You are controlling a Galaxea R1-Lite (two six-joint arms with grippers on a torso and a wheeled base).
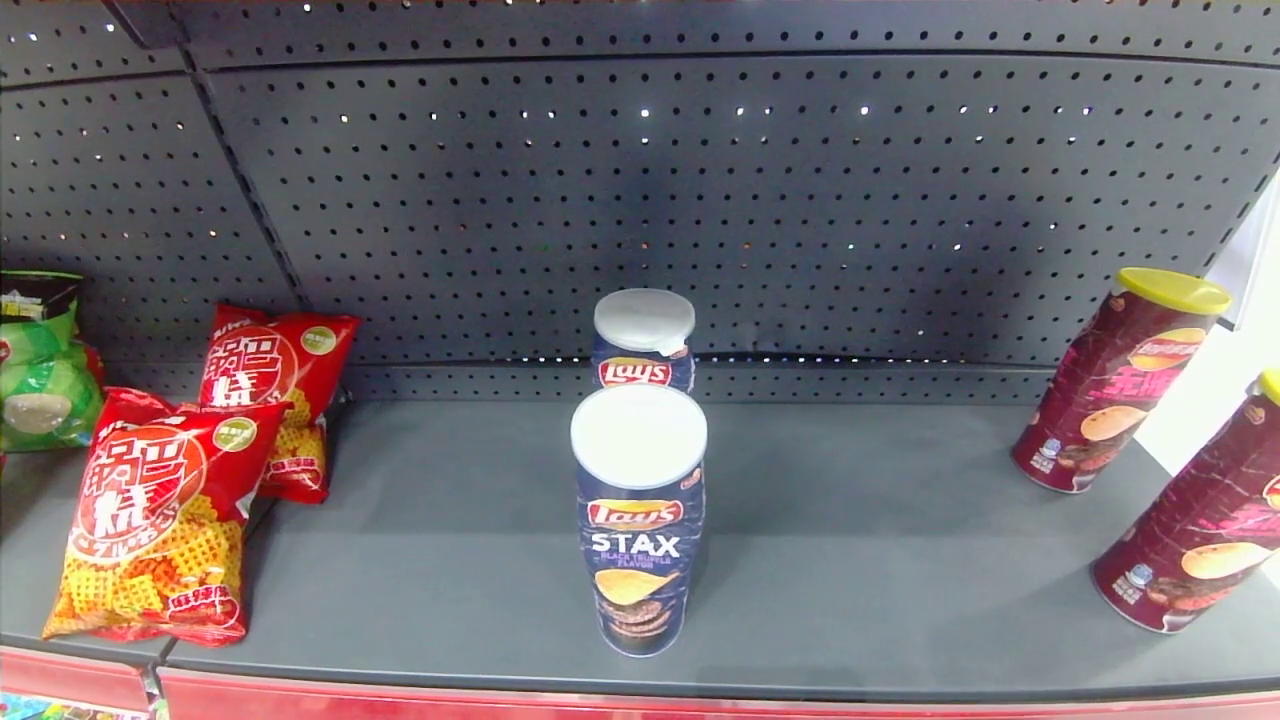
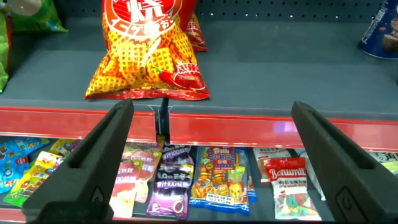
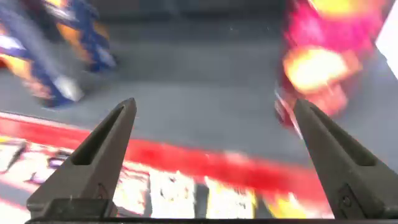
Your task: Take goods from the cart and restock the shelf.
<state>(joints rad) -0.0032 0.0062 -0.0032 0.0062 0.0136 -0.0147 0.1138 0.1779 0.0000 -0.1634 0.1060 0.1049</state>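
Matt metal shelf (image 1: 850, 560) holds glossy crinkled snack bags (image 1: 160, 520) (foil-like) and smooth canisters (image 1: 640, 540) with plastic lids (image 1: 638, 436).

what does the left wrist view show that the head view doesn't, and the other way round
Only the left wrist view: the left gripper, fingers open, and candy packets on the tier below. Only the head view: most of the pegboard back wall and two maroon cans with yellow lids. Both: the front red snack bag, the grey shelf, its red edge, and part of a blue can.
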